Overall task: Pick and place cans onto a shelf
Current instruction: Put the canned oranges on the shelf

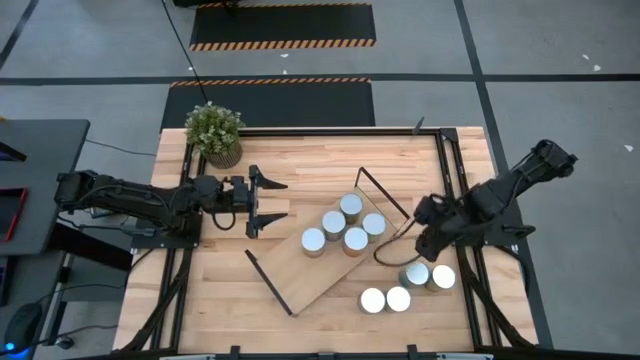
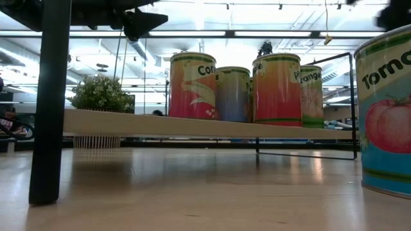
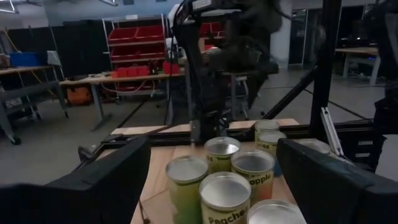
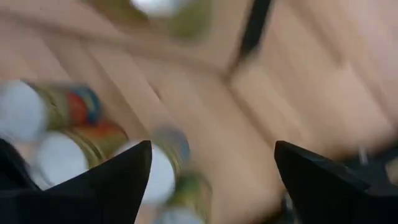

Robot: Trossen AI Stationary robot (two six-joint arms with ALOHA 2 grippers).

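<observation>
Several cans stand upright in a cluster on the light-wood shelf, which lies slantwise in the middle of the table. Several more cans stand on the tabletop by the shelf's near right side. My left gripper is open and empty, held level left of the shelf and pointing at the cans on it. My right gripper is open and empty, just above the far can of the tabletop group. Its wrist view shows tabletop cans below the spread fingers.
A potted green plant stands at the table's far left corner. Black frame rails run along the table's far and right sides. In the low view a tomato can stands close on the right and the shelf's cans farther back.
</observation>
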